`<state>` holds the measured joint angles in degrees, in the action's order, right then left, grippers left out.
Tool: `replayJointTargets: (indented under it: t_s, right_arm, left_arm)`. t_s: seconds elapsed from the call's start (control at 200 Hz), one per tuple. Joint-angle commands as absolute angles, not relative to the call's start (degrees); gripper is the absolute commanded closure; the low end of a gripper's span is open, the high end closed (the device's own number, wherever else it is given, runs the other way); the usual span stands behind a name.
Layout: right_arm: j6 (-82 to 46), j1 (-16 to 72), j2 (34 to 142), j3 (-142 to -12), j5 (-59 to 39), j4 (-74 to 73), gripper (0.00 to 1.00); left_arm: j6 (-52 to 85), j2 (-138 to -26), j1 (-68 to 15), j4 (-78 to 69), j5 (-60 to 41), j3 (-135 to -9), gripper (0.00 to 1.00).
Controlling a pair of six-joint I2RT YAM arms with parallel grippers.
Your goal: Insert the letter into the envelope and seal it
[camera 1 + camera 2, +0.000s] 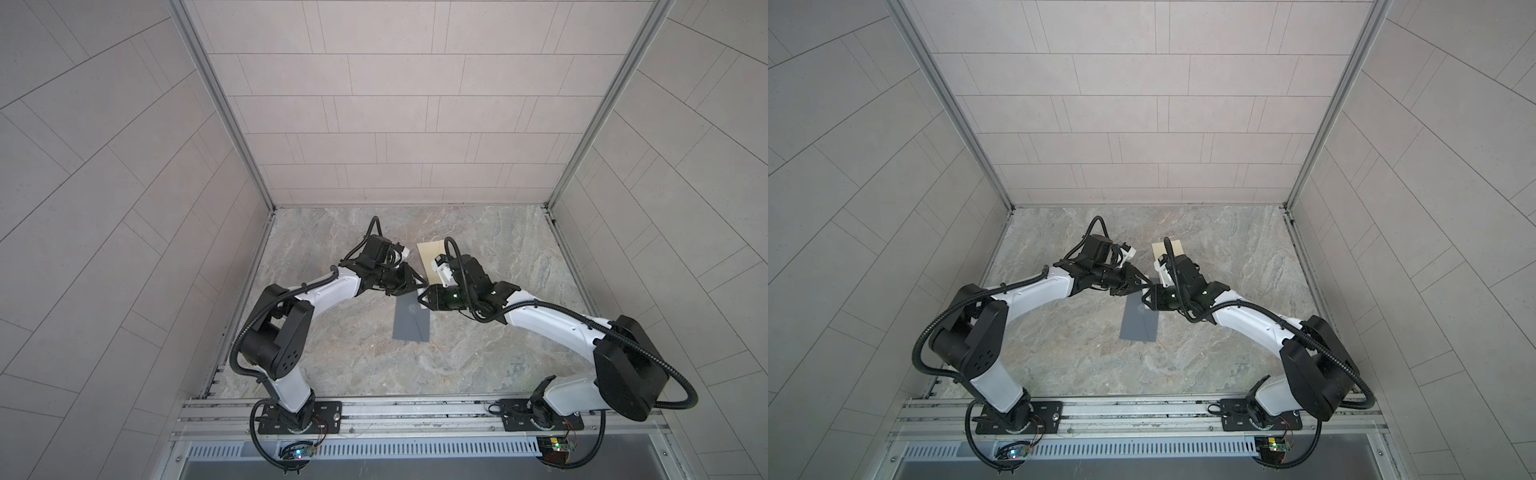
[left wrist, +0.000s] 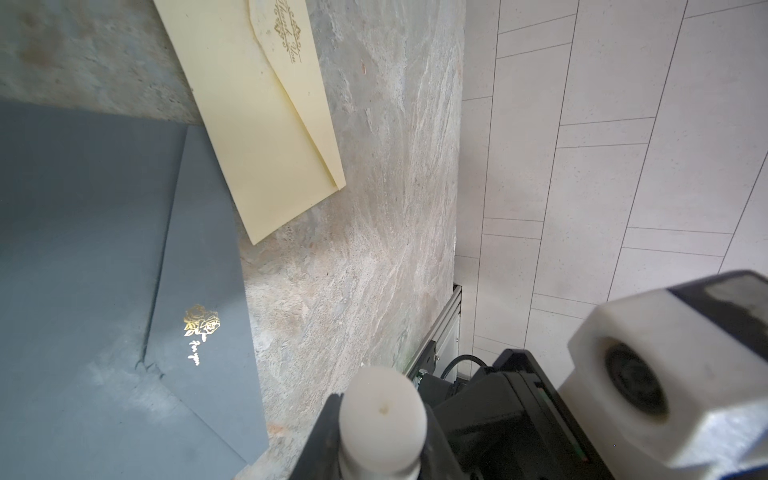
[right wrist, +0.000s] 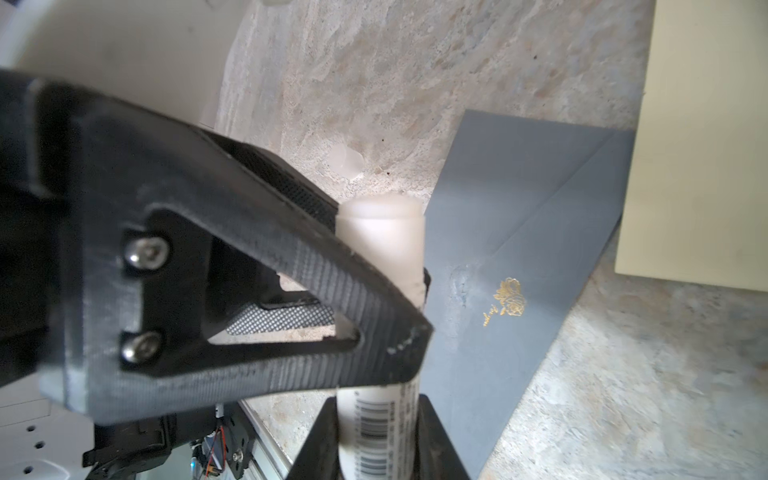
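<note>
On the marble table (image 1: 498, 332) the two arms reach in from 8 and 4 o'clock and meet over the 12 o'clock end of the grey envelope (image 1: 412, 322). It lies flat near the table's middle with its flap folded down. A cream envelope (image 1: 429, 255) lies at its 1 o'clock, one corner overlapping it. No loose letter shows anywhere, so I judge it is already inside the grey one, though nothing lets me see in; what remains is the sealing. That step looks to be in hand: the right gripper (image 1: 424, 298) is clamped on the barcoded body of a glue stick (image 3: 380, 249), and the left gripper (image 1: 417, 284) has its fingers pressed onto the stick's white capped end. Whether the flap is stuck down I cannot tell. The top views give only the layout; the stick is hidden between the jaws there. Only the wrist views show it, along with the gold rose (image 2: 202, 325) on the flap and a pale smear (image 2: 124, 374) by the flap's tip, possibly glue.
</note>
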<state>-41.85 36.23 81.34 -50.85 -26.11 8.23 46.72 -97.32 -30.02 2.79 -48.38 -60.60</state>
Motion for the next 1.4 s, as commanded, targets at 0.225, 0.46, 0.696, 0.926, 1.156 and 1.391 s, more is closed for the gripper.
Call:
replayJointTargets:
  t_s: [0.225,0.46,0.696,0.926,1.156,1.391]
  right_arm:
    - [-31.2,48.5,91.1,-71.2,6.4,34.2,0.95]
    - [-31.9,53.2,94.5,-74.4,14.9,36.1,0.94]
    - [-34.1,45.2,84.0,-63.0,-11.5,18.4,0.61]
    - [-38.0,36.5,78.2,-55.0,-27.3,10.2,0.56]
    - [-39.6,34.6,79.0,-51.6,-33.8,6.6,0.56]
    - [-39.2,34.6,80.1,-49.8,-33.2,7.0,0.57]
  left_arm:
    - [48.4,-99.0,-30.4,21.8,-36.1,-67.4,1.00]
    - [48.4,-100.1,-30.3,24.0,-35.6,-69.3,1.00]
    - [46.5,-99.2,-30.3,23.3,-36.7,-69.0,1.00]
    - [45.8,-97.2,-30.2,19.6,-40.8,-68.9,1.00]
    - [47.5,-96.2,-30.2,16.7,-43.0,-68.8,1.00]
    - [48.4,-95.3,-30.2,15.4,-43.5,-69.2,1.00]
